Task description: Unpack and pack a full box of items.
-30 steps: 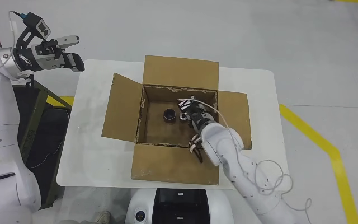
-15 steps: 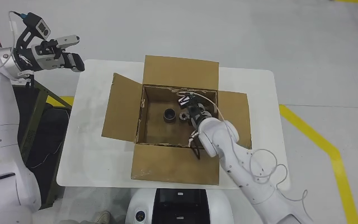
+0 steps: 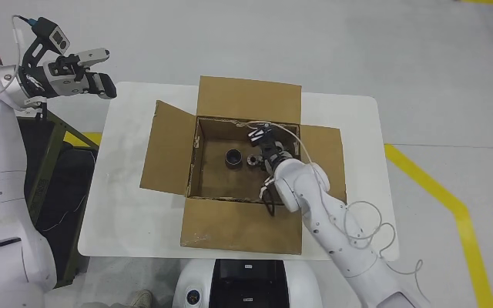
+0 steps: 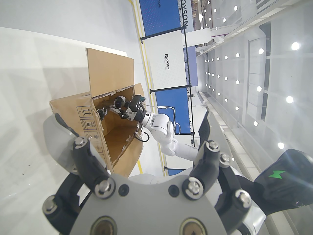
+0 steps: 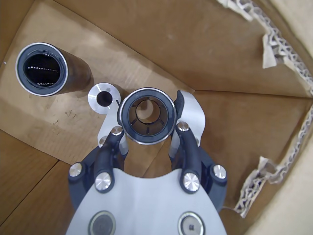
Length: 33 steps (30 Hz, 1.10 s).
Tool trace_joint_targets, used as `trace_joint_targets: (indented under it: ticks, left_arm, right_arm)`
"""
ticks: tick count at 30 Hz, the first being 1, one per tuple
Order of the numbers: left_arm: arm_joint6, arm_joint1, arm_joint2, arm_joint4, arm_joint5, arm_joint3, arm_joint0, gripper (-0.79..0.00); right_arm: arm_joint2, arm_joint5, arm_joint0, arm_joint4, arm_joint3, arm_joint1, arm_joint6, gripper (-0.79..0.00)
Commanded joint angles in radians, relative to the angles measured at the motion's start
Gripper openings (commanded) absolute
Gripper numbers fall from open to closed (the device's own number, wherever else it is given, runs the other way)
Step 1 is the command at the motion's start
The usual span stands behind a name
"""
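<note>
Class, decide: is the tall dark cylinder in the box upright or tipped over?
Upright: the cylinder stands on the box floor, open ringed end facing up.

White rounded-corner desk (image 3: 123, 192), open brown cardboard box (image 3: 223, 227) standing at the desk's middle, four flaps spread outward

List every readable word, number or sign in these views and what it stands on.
Box wall: two upward arrows; the labels below are too small to read.
Wall panels: a logo and a brand name, left unquoted.
Cylinder in the right hand: none.
</note>
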Motion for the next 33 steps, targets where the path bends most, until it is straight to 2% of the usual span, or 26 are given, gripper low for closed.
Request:
trace_joint_targets:
  ticks: [1,11,22,30,33]
  left_arm:
    - [0.000,0.000,0.000,0.000,0.000,0.000,0.000,0.000]
    - [0.000,0.000,0.000,0.000,0.000,0.000,0.000,0.000]
    - [0.000,0.000,0.000,0.000,0.000,0.000,0.000,0.000]
    - [0.000,0.000,0.000,0.000,0.000,0.000,0.000,0.000]
    - [0.000,0.000,0.000,0.000,0.000,0.000,0.000,0.000]
  right_arm:
    - [0.006,0.000,-0.003,0.000,-0.005,0.000,0.003,-0.348]
    - [0.040,-0.018,-0.034,0.010,-0.075,0.001,0.006,-0.342]
    - [0.104,-0.107,-0.163,0.074,-0.358,0.020,0.046,-0.308]
    - [0.212,-0.185,-0.254,0.293,-0.505,0.037,0.082,-0.320]
    - [0.278,-0.192,-0.268,0.449,-0.512,0.042,0.113,-0.305]
